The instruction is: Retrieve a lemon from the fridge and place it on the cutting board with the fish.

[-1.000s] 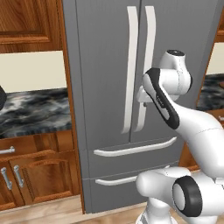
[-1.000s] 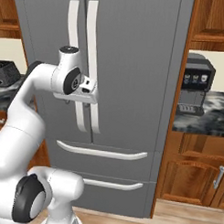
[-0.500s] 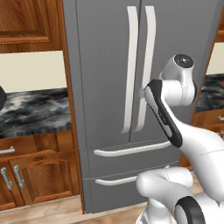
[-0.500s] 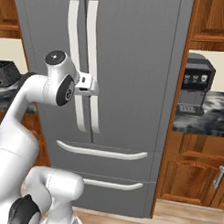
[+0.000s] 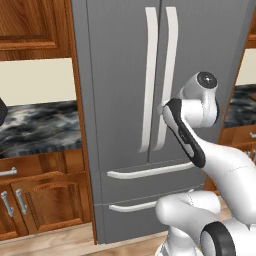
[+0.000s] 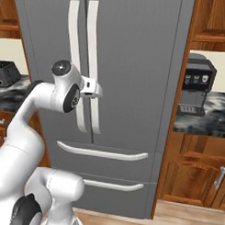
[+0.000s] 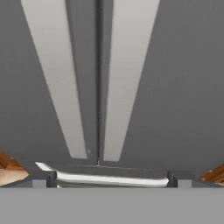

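Observation:
The grey fridge point(image 5: 115, 60) stands shut, with both doors and both lower drawers closed. Its two long white handles point(image 6: 92, 44) run down the middle seam. My gripper point(image 6: 96, 90) hovers close in front of the lower part of these handles, at about the height of my wrist. In the hand view my gripper point(image 7: 111, 180) is open and holds nothing; the handles' lower ends point(image 7: 116, 148) lie just ahead between the tips. The lemon is hidden behind the shut doors. The cutting board and the fish are out of view.
Wooden cabinets and dark marbled counters point(image 5: 40, 127) flank the fridge. A coffee machine point(image 6: 198, 85) stands on the right counter and a dark toaster point(image 6: 6, 74) on the left one. The upper drawer handle point(image 6: 101, 153) crosses below my hand.
The arm's elbow and wrist joints have shifted slightly sideways and a little lower. The hand stays by the handles, the jaws stay open, and the fridge stays shut.

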